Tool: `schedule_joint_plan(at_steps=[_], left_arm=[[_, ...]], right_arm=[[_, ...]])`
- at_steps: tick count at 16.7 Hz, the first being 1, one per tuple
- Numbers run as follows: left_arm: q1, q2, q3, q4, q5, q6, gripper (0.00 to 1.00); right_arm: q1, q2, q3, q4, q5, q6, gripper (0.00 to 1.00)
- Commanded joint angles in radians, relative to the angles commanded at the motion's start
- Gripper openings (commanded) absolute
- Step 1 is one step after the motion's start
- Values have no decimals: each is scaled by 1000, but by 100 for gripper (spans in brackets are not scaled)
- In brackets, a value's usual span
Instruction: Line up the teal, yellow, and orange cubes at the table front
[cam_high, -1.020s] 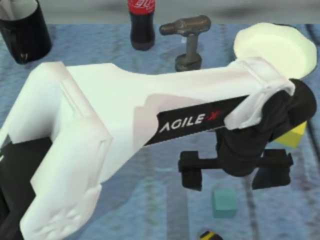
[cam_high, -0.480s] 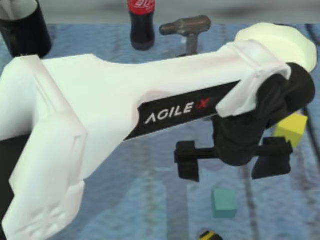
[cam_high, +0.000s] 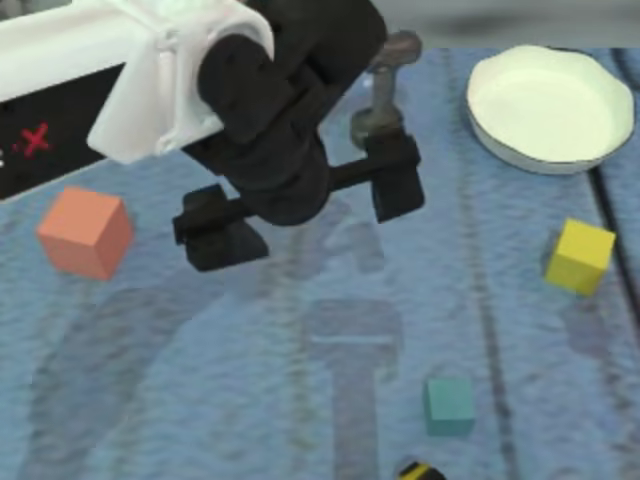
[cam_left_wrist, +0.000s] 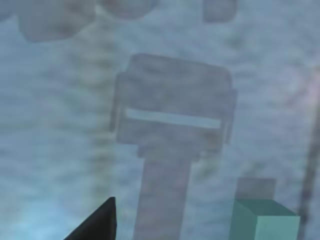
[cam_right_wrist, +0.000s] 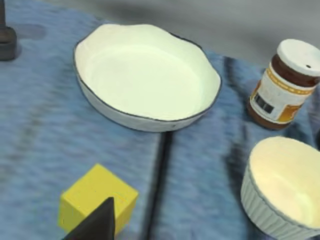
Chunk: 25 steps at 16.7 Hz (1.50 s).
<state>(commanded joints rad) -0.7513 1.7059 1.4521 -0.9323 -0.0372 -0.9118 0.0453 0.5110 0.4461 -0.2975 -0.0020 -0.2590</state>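
The salmon-orange cube (cam_high: 85, 232) sits at the table's left. At the right, below the plate, rests the yellow cube (cam_high: 580, 256). Near the front edge lies the small teal cube (cam_high: 448, 405) (cam_left_wrist: 265, 220). My left gripper (cam_high: 308, 222) hangs open and empty above the table's middle-left, between the orange cube and the drill; one fingertip (cam_left_wrist: 99, 225) shows in its wrist view, apart from the teal cube. My right arm is out of the top view; its gripper is open, with one fingertip (cam_right_wrist: 97, 225) just in front of the yellow cube (cam_right_wrist: 90, 196).
A white plate (cam_high: 550, 105) (cam_right_wrist: 145, 75) stands at the back right, with a jar (cam_right_wrist: 285, 85) and a ribbed white bowl (cam_right_wrist: 285, 187) beside it. A grey drill (cam_high: 385, 95) is half hidden behind my left wrist. A black-and-yellow object (cam_high: 418, 470) pokes in at the front edge.
My left arm has swung left and back, away from the teal and yellow cubes. This uncovered the orange cube, the plate and the whole yellow cube. Its gripper stayed open.
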Motion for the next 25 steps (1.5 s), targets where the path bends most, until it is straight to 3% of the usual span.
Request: schedule_joint_plan(at_steps=[9,14,19,25], left_arm=[[451,-984,-859,486,5,419,100],[642,-1409,-1228,730,19,690,100],[753,-1662,-1419,901,34,879,100],[771,-1706,-1452,932,37,912,100]], right_arm=[[68,944,657,-479,0,-397,100],[98,1323,960,-687,2,-576,100],[117,1550,1162,-801,4,-687,100],[120,1585,1195,-819,4,-705,100]])
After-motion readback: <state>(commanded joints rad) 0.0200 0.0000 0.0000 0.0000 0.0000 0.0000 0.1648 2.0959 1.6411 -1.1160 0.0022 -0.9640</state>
